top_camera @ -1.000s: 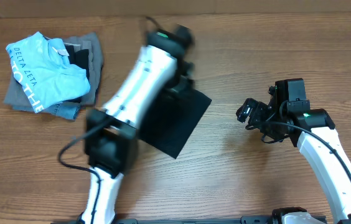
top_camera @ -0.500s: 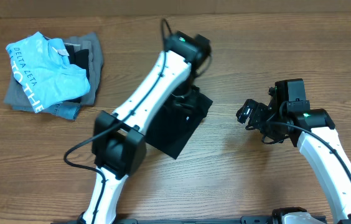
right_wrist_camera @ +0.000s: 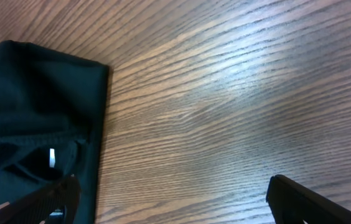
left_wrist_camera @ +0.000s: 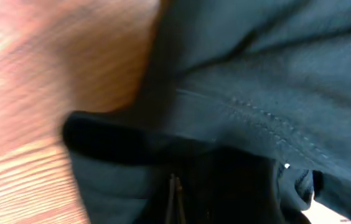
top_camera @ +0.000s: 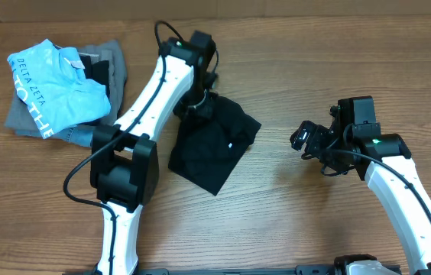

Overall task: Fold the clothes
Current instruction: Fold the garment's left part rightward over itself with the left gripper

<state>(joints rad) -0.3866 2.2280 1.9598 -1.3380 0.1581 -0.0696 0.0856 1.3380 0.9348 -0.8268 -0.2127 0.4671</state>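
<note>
Overhead, I have the left gripper [top_camera: 200, 101] pinched together on the upper corner of the black garment [top_camera: 214, 149], which lies near the middle of the bench [top_camera: 277, 225] and bunches toward that grip. I judge the hold is there so that edge can be drawn over for a fold. The right gripper [top_camera: 304, 140] hangs beside the cloth with jaws apart and empty, leaving room. The blue shirt pile [top_camera: 51, 92] sits well apart.
</note>
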